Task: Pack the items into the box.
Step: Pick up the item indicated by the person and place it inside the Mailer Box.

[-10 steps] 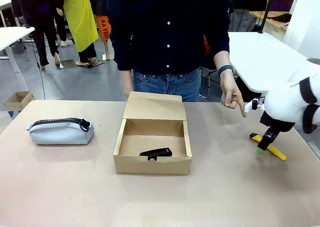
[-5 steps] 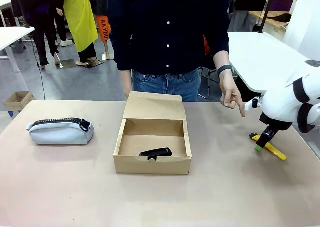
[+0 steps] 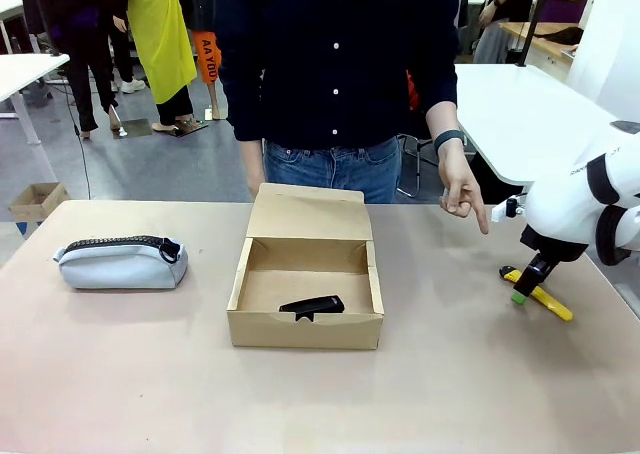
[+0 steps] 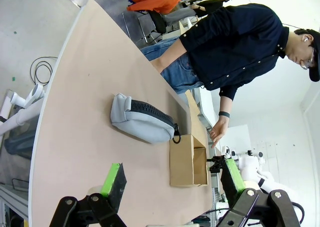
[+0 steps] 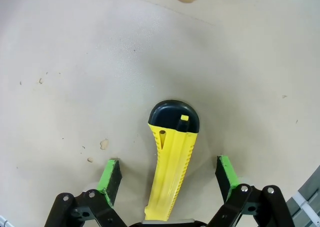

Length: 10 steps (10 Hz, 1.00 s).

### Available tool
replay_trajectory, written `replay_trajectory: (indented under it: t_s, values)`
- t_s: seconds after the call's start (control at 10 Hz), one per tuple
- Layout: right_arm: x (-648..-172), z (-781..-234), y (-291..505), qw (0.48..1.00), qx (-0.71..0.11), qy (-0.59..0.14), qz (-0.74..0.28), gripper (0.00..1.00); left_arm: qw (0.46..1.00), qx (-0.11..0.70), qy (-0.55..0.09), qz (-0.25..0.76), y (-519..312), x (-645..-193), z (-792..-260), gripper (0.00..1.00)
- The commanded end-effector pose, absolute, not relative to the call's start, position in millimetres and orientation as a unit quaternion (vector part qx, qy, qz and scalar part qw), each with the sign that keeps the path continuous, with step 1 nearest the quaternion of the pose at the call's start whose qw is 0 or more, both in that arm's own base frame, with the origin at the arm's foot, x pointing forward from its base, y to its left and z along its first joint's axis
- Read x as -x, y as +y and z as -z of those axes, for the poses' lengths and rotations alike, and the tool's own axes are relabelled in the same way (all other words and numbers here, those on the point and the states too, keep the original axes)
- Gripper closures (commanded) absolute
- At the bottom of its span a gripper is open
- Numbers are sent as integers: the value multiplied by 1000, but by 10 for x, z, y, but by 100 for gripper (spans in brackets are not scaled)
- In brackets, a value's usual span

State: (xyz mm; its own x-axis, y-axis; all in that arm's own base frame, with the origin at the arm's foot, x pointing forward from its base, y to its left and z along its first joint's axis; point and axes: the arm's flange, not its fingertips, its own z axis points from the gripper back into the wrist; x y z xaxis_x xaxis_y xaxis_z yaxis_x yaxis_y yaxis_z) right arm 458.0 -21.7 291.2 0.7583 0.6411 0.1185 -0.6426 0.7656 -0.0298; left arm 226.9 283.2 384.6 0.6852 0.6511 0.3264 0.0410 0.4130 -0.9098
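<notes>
Shifts right gripper [image 3: 519, 295] slightly at frame's right, fingers apart astride utility knife [image 3: 548, 302], below pointing hand [image 3: 461, 192]; left gripper [image 4: 172, 181] spread wide.

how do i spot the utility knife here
Start at the open cardboard box mid-table, then look to the robot's right, below the person's pointing hand. The utility knife lies flat there between the open fingers of the right claw: slim, bright yellow with a black end, unlike the black tool in the box.
</notes>
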Motion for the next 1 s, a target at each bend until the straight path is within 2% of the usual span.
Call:
replay_trajectory:
  t_s: [0.0, 0.1, 0.2, 0.4, 0.5, 0.7, 0.9]
  values:
    - [-4627, -2913, -247, 939, -21, -52, -338, 48, 761, 508, -355, -192, 2812, -2267, -3844, 0]
    - [-4625, -2918, -265, 939, -26, -49, -338, 56, 761, 508, -355, -192, 2812, -2267, -3844, 0]
    - [-4617, -2927, -279, 940, -28, -49, -336, 100, 761, 508, -355, -192, 2812, -2267, -3844, 0]
    - [-4614, -2928, -291, 941, -34, -48, -335, 100, 761, 508, -355, -192, 2812, -2267, -3844, 0]
    - [-4611, -2930, -293, 940, -36, -48, -335, 81, 761, 508, -355, -192, 2812, -2267, -3844, 0]
    - [-4601, -2940, -300, 941, -37, -49, -333, 100, 761, 508, -355, -192, 2812, -2267, -3844, 0]
    - [-4596, -2943, -304, 941, -38, -48, -334, 100, 761, 508, -355, -192, 2812, -2267, -3844, 0]
